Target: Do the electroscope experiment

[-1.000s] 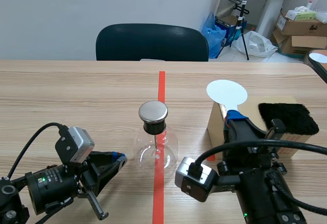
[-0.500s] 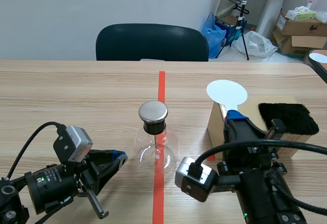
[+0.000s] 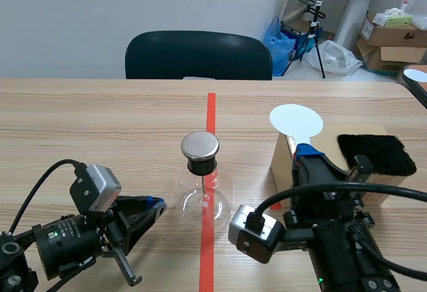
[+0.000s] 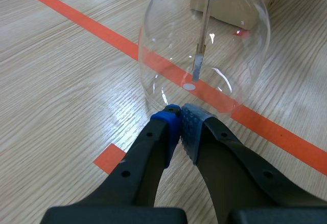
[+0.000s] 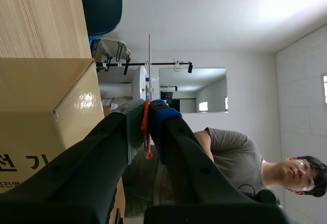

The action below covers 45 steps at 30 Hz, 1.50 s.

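Both grippers are closed. The right gripper (image 5: 148,114) clamps the white paddle's (image 3: 295,120) handle, disc above it. The left gripper (image 4: 180,112) is pinched on nothing, with the electroscope flask (image 4: 204,45) just ahead. The paddle is well apart from the metal cap (image 3: 200,145), so the test likely remains.

Scene view: between the arms, facing across the light wooden table (image 3: 100,125). Left wrist: low, close on the clear round glass flask (image 4: 204,45). Right wrist: rolled sideways beside the tan cardboard box (image 5: 41,106). Scene shows flask (image 3: 203,195) and box (image 3: 283,165).
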Motion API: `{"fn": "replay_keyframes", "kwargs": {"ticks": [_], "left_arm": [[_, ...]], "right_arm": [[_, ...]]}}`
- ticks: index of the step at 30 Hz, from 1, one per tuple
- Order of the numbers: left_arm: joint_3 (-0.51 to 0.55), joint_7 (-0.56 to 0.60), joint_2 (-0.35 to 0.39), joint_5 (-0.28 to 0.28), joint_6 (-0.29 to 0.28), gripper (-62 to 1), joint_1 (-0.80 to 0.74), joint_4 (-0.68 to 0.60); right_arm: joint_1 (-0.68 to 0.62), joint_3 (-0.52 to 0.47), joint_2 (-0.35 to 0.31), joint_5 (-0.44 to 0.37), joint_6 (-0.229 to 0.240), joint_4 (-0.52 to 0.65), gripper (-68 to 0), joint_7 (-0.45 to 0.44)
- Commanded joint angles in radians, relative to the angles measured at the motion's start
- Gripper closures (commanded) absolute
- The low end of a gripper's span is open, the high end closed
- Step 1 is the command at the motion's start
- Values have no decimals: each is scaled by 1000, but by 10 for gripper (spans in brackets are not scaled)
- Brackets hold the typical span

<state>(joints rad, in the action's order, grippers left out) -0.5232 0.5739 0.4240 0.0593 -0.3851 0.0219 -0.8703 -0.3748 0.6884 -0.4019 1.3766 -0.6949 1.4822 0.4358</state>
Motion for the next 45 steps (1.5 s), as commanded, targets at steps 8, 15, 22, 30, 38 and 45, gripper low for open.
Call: {"fn": "replay_keyframes", "kwargs": {"ticks": [8, 15, 22, 30, 38, 45], "left_arm": [[7, 13, 6, 3, -2, -28, -2, -24], [7, 13, 6, 3, -2, -28, -2, -24], [7, 13, 6, 3, -2, -28, -2, -24], [7, 13, 6, 3, -2, -28, -2, -24], [8, 14, 10, 3, -3, -28, -7, -26], [27, 147, 87, 3, -2, -28, -116, -124]], "right_arm": [[14, -9, -5, 4, -11, 14, -11, 7], [14, -10, -5, -16, -14, 14, -11, 7], [3, -45, 8, -62, -50, 15, -11, -20], [-71, -241, 99, -72, -50, 15, -11, -201], [-110, -425, 218, -91, -50, 13, -11, -437], [-108, -500, 274, -98, -49, -8, -10, -560]]}}
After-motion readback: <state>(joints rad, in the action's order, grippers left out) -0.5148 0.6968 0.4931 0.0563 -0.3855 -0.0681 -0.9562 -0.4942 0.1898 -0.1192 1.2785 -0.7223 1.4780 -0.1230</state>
